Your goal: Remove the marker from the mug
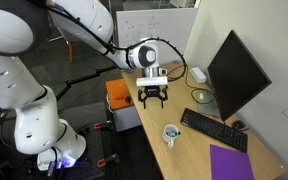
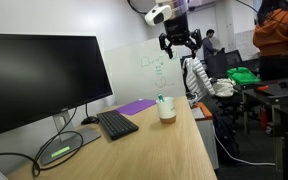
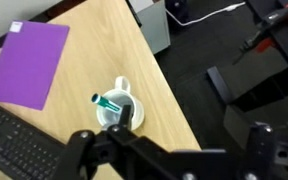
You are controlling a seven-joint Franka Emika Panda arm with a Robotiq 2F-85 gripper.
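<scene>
We see 1 white mug point(image 3: 117, 108) near the wooden desk's point(image 3: 94, 50) edge, a marker point(image 3: 109, 102) leaning inside it. The gripper point(image 1: 153, 102) hangs well above, fingers apart, holding nothing. A keyboard point(image 3: 14, 140) and a purple sheet point(image 3: 24, 60) lie nearby.

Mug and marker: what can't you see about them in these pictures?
- Marker: lower end hidden inside the mug, wrist view.
- Mug: too small for its marks to show, both exterior views.
- End effector: blurred and cut by the bottom edge, wrist view.
</scene>
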